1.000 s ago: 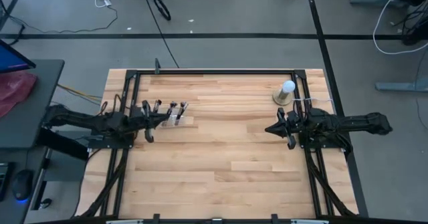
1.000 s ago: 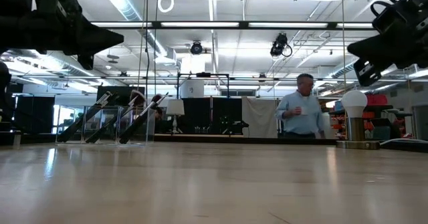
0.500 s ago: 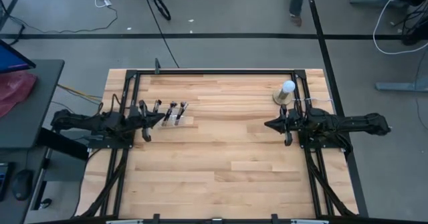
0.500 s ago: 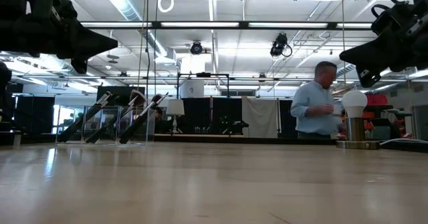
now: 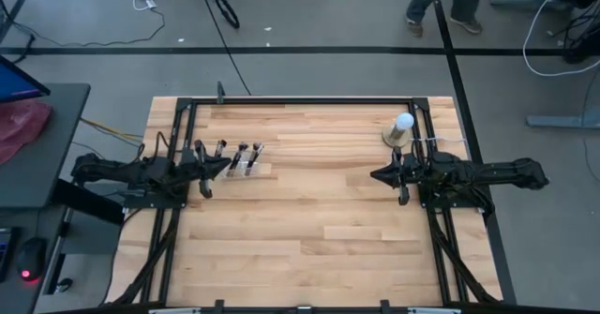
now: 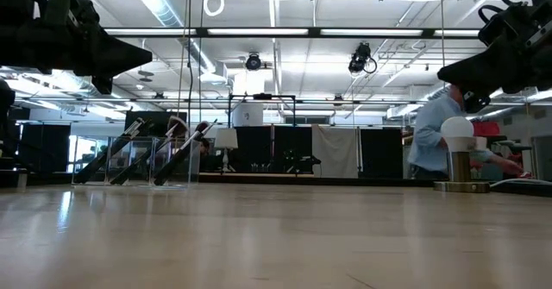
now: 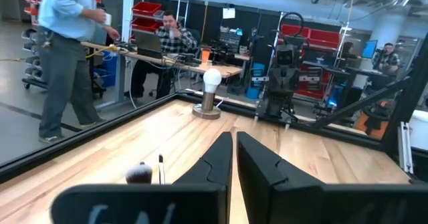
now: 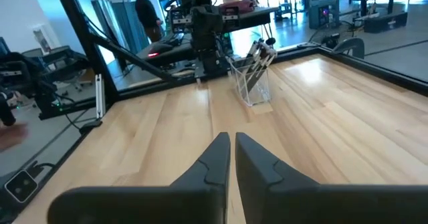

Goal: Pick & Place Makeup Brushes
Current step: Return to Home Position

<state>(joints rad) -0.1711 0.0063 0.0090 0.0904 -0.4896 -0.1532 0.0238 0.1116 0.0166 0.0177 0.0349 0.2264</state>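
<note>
The makeup brushes [image 5: 239,157] are dark sticks leaning tufts-up in a clear holder [image 6: 129,164] on the table's left half; they also show in the low view [image 6: 177,147] and the right wrist view [image 8: 259,52]. My left gripper [image 5: 226,167] hovers shut just on the near side of the holder, pointing level toward the table's right, above the wood [image 7: 234,136]. My right gripper [image 5: 374,174] hovers shut at the table's right side, pointing level toward the brushes [image 8: 232,137]. Neither touches anything.
A white ball on a round base [image 5: 401,129] stands at the far right, close to my right arm, and shows in the low view too [image 6: 457,151]. A black frame [image 5: 300,99] runs round the table. A person [image 6: 431,138] moves in the room beyond.
My right gripper has turned a little at the wrist and now points level. My left arm has settled slightly lower. The brushes have not moved. The person behind the table has walked toward the right.
</note>
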